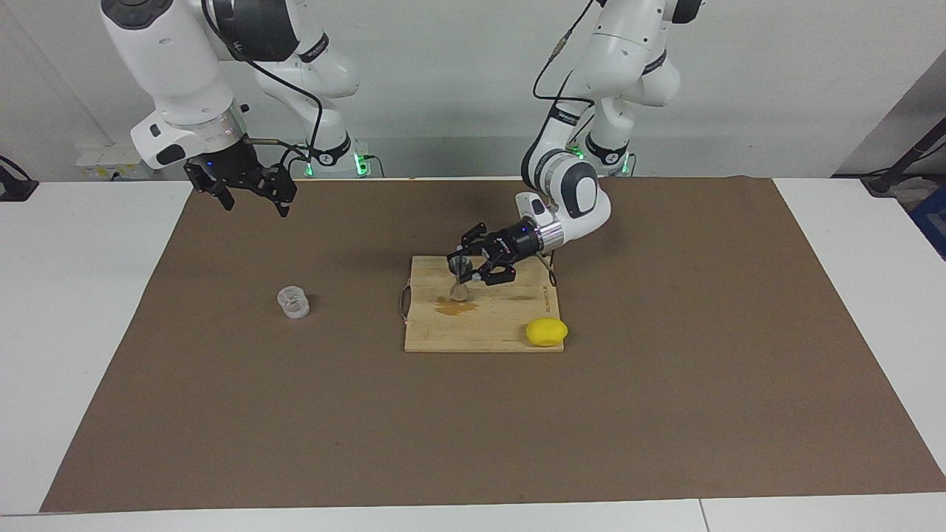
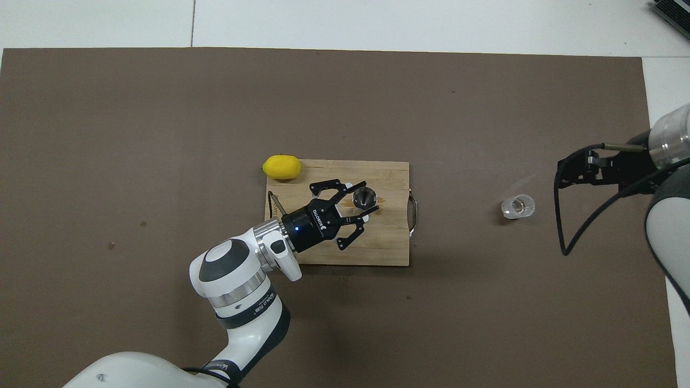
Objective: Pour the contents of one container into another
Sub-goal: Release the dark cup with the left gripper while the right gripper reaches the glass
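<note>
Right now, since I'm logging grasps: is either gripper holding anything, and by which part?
The left gripper holds the metal jigger around its upper cup, over the cutting board. The right gripper holds nothing.

White lettering runs along the left gripper (image 2: 359,203) body, too small to make out; faint print marks the cutting board (image 1: 545,299) edge, also unreadable.

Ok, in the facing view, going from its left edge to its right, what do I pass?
Right gripper, waiting open in the air → glass → jigger, gripped around its upper cup by the left gripper over the board → lemon.
</note>
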{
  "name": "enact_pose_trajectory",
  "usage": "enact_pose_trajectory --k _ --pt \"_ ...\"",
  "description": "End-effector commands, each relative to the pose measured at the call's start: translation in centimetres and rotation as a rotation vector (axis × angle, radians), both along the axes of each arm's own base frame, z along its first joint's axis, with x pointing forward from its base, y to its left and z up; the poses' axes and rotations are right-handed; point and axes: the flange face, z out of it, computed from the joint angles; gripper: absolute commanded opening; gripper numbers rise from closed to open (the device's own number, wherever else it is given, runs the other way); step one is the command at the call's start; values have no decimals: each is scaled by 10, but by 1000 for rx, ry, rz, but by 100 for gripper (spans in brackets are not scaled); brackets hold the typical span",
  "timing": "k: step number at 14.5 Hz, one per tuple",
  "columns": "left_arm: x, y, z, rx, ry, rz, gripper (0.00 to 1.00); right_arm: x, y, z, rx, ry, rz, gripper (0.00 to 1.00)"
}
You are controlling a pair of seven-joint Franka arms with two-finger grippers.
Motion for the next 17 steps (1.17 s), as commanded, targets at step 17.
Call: enact_pose_trajectory --k 17 --pt "-11 -10 -40 113 -138 23 0 55 -110 -147 239 154 -1049 95"
